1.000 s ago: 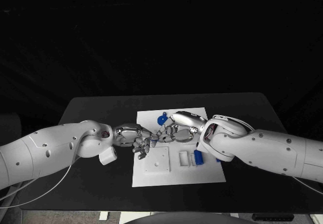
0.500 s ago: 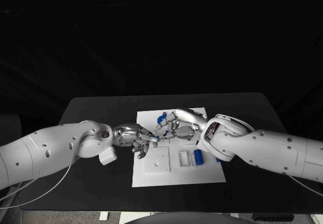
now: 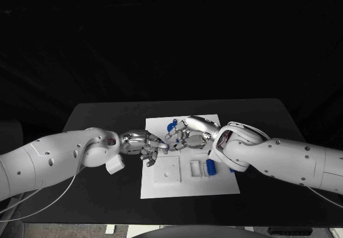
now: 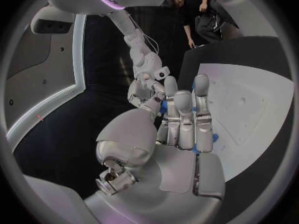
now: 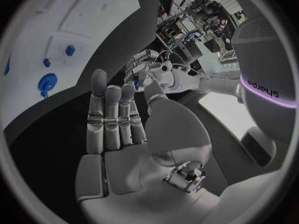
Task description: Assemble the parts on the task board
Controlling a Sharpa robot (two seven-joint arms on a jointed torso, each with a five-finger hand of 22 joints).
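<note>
Board [image 3: 187, 184] lies mid-table. Left hand [image 3: 145, 145] pinches a small blue part [image 4: 163, 106] above it; right hand [image 3: 187, 137] is beside it, fingers curled. The part should be aligned squarely over its recess before pressing.

task board [image 3: 187, 179] white | parts [image 3: 211, 167] blue | table [image 3: 100, 119] black | hands [image 3: 146, 145] silver

You face a black desk [image 3: 107, 111] with rounded far corners, set against a dark, unlit backdrop. Near its front edge, a strip of pale floor [image 3: 71, 230] shows.
</note>
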